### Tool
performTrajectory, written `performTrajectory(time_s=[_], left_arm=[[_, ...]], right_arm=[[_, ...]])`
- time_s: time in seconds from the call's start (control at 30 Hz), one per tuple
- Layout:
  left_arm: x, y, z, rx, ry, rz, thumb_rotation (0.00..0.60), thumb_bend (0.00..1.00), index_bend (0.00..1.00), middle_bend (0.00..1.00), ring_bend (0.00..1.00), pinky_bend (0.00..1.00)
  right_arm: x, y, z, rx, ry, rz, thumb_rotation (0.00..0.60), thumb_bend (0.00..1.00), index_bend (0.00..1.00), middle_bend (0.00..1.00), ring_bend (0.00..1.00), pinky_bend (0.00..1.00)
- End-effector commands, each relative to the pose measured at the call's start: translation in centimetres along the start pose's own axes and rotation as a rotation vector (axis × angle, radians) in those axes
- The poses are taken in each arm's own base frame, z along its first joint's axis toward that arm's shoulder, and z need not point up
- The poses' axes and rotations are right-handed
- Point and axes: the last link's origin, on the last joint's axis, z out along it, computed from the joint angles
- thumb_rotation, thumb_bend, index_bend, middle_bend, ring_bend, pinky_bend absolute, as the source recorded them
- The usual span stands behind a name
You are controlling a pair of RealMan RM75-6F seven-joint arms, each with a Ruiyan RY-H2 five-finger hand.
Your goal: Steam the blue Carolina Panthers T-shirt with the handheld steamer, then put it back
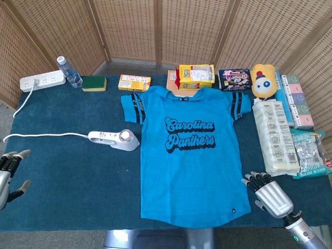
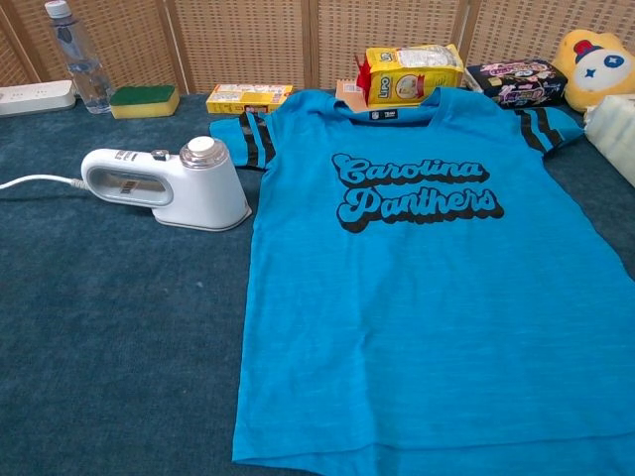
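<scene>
The blue Carolina Panthers T-shirt [image 1: 189,155] [image 2: 427,278] lies flat on the dark blue table cover, print up. To its left rests the white handheld steamer [image 1: 115,139] [image 2: 169,186] upright on its base, its cord [image 1: 44,136] trailing left. My left hand [image 1: 8,171] hovers at the table's left edge, fingers apart and empty, far from the steamer. My right hand [image 1: 271,193] sits at the front right, just off the shirt's lower right corner, fingers spread and holding nothing. Neither hand shows in the chest view.
Along the back edge stand a power strip [image 1: 42,81], water bottle [image 1: 69,71], green sponge [image 1: 94,83], yellow boxes [image 1: 134,82] and a yellow bag [image 1: 196,75]. A plush toy [image 1: 264,81], wipes packs [image 1: 276,136] and boxes [image 1: 296,101] crowd the right side.
</scene>
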Motion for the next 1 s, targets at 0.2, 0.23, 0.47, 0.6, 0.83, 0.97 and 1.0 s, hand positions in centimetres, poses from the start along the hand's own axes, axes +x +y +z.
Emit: performTrajectory(time_s=[0.2, 0.23, 0.47, 0.6, 0.83, 0.97, 1.0], left_arm=[[0.0, 0.1, 0.0, 0.0, -0.001, -0.002, 0.6, 0.25, 0.15, 0.29, 0.21, 0.26], [0.0, 0.1, 0.0, 0.0, -0.001, -0.003, 0.6, 0.25, 0.15, 0.29, 0.21, 0.26], [-0.2, 0.2, -0.1, -0.001, -0.013, -0.004, 0.6, 0.25, 0.15, 0.29, 0.21, 0.26], [-0.1, 0.3, -0.2, -0.002, -0.011, -0.004, 0.6, 0.25, 0.15, 0.29, 0.21, 0.26], [0.0, 0.5, -0.3, -0.004, -0.009, -0.002, 0.6, 0.25, 0.15, 0.29, 0.21, 0.26], [0.0, 0.6, -0.4, -0.007, -0.01, 0.001, 0.6, 0.25, 0.15, 0.29, 0.21, 0.26], [0.0, 0.6, -0.4, -0.008, -0.01, 0.001, 0.6, 0.25, 0.15, 0.29, 0.21, 0.26]], right_arm=[[-1.2, 0.2, 0.3, 0.005, -0.02, 0.012, 0.6, 0.07, 0.23, 0.24, 0.22, 0.28], [-1.2, 0.2, 0.2, 0.005, -0.02, 0.013, 0.6, 0.07, 0.23, 0.24, 0.22, 0.28], [-1.6, 0.6, 0.2, 0.003, -0.03, -0.004, 0.6, 0.07, 0.23, 0.24, 0.22, 0.28], [-2.0, 0.5, 0.1, 0.002, -0.035, -0.001, 0.6, 0.07, 0.23, 0.24, 0.22, 0.28], [-2.4, 0.5, 0.5, 0.009, -0.041, -0.003, 0.6, 0.07, 0.23, 0.24, 0.22, 0.27], [-2.5, 0.5, 0.6, 0.009, -0.042, -0.001, 0.6, 0.07, 0.23, 0.24, 0.22, 0.27], [-2.6, 0.5, 0.6, 0.008, -0.042, 0.0, 0.6, 0.07, 0.23, 0.24, 0.22, 0.27]])
